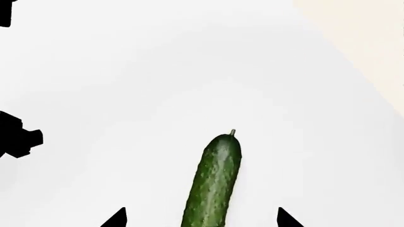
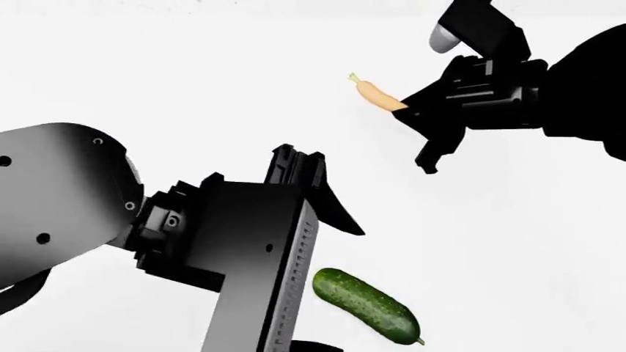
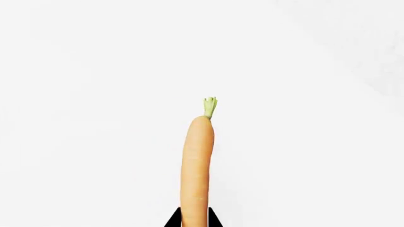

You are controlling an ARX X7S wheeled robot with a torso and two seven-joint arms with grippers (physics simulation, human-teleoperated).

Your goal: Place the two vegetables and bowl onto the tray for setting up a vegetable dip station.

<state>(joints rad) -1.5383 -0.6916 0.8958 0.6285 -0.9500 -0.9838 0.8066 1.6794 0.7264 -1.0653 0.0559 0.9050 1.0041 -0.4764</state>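
The right tool [image 2: 423,130] is closed on the carrot [image 2: 374,91], pinching its thin end. In the head view the carrot sticks out from the tool toward the upper left, its green stub farthest from the fingers. In the right wrist view the 2 dark fingertips [image 3: 173,220] press against either side of the carrot [image 3: 197,165], with only white behind it.

The left tool [image 2: 313,194] is open and grips nothing. In the left wrist view its 2 fingertips [image 1: 117,218] stand wide apart, with the cucumber [image 1: 213,182] lying on the white tabletop [image 1: 126,71] between them, touching neither. In the head view the cucumber [image 2: 367,304] lies just beside the left arm, well apart from the carrot.

The bowl and tray appear in no view.
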